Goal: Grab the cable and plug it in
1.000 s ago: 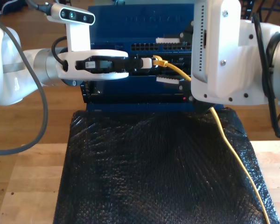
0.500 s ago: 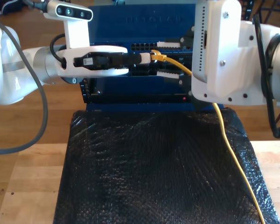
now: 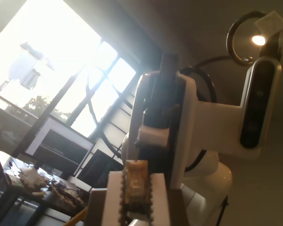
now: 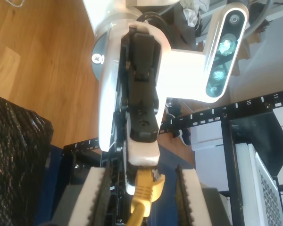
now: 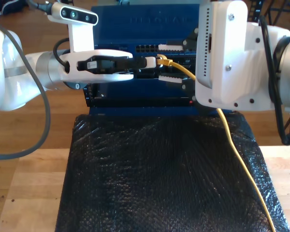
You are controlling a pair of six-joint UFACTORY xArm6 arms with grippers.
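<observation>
My first tool [image 5: 153, 62] reaches in from the exterior view's left, lying level. It is clamped narrow on the end of the cable [image 5: 232, 145]. In the first wrist view, the clear yellowish plug [image 3: 136, 183] sits pinched between its white toothed pads [image 3: 114, 197].

My second tool [image 5: 173, 63] comes in from the exterior view's right. Its two ribbed fingers [image 5: 171, 47] stand wide apart, one above and one below the cable, and touch nothing. In the second wrist view, these fingers [image 4: 92, 197] flank the yellow boot [image 4: 144, 190] behind the plug, with clear gaps on both sides.

The held end hangs in front of the blue box [image 5: 159, 21] at the far edge of the surface [image 5: 29, 193], near a row of dark ports. I cannot tell whether the plug touches the box.

From there the cable slopes down behind the second arm's white housing [image 5: 232, 58]. It then runs over the black mat [image 5: 159, 174] towards the surface's near corner on the exterior view's right.
</observation>
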